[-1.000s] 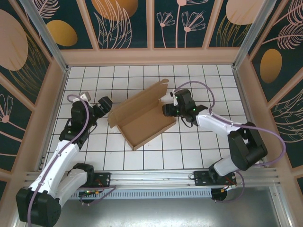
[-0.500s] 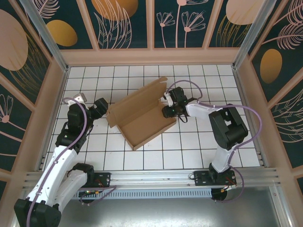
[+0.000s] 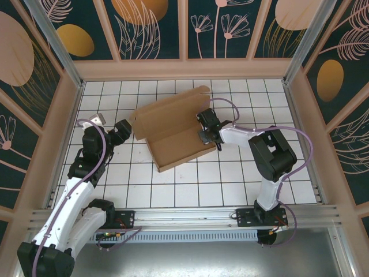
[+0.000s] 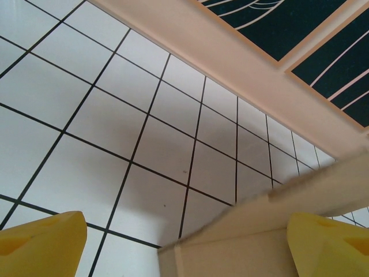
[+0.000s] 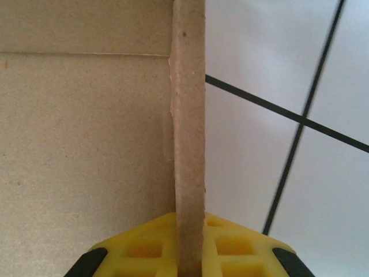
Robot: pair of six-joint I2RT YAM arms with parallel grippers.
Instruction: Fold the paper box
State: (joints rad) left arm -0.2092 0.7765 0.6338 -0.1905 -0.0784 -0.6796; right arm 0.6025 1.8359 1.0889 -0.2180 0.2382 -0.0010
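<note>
One paper box [image 5: 189, 115] wall sits, apparently pinched, in the right end effector [image 5: 190, 245].

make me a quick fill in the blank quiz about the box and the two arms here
1. The cardboard box sits on a white table marked with a black ___.
2. The right end effector is ___ on the box's upright side wall.
3. The left end effector is ___, next to a corner of the box.
4. In the wrist views the fingers are coloured ___.

Missing words: grid; shut; open; yellow
</note>
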